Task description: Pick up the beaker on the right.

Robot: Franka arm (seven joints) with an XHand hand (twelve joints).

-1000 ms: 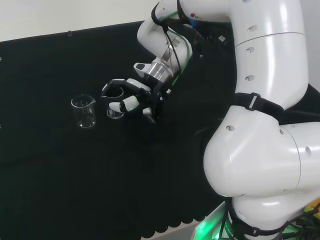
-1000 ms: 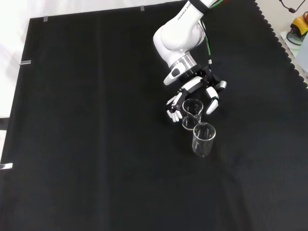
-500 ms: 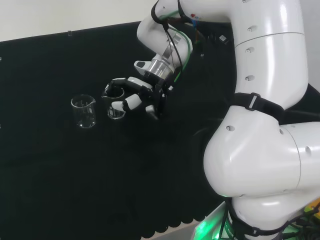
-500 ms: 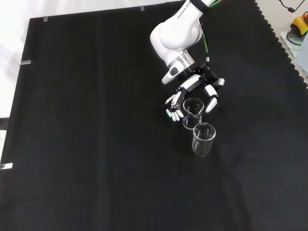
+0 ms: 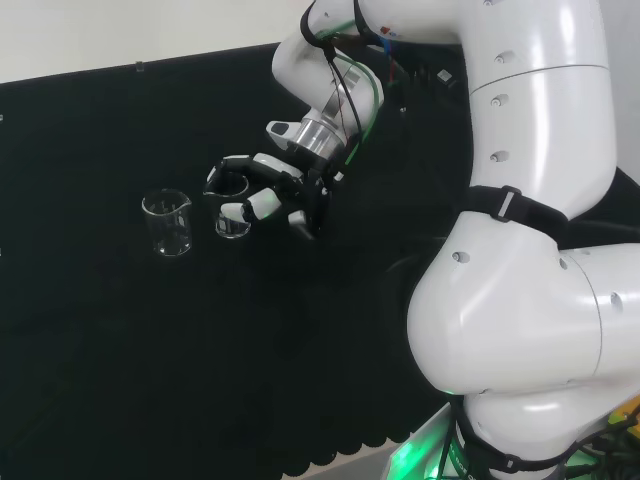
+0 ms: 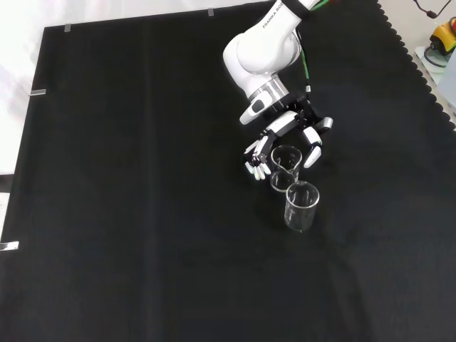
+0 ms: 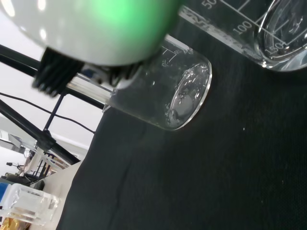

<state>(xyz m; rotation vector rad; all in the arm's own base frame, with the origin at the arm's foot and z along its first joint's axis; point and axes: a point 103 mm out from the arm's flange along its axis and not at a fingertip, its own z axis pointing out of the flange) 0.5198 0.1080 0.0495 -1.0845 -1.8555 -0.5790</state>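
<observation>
Two clear glass beakers stand on the black cloth. In the head view the right beaker point(image 5: 232, 208) sits inside the hand point(image 5: 285, 190), and the left beaker point(image 5: 168, 224) stands apart. The front view shows fingers point(image 6: 255, 161) on one side of the nearer beaker point(image 6: 285, 167) and the thumb point(image 6: 312, 149) on the other, bent loosely with small gaps to the glass. This beaker rests on the cloth. The other beaker point(image 6: 301, 206) stands just in front of it. In the wrist view the beaker point(image 7: 163, 96) lies close under the blurred white hand point(image 7: 96, 28), the second beaker point(image 7: 283, 33) beyond.
The arm's big white links point(image 5: 530, 250) stand at the head view's right. The cloth's scalloped edge point(image 6: 420, 57) runs along the front view's right, with small objects point(image 6: 442, 39) beyond it. Bare cloth point(image 6: 142, 214) spreads around both beakers.
The hand has hardly moved around the right beaker. Both beakers stand where they were.
</observation>
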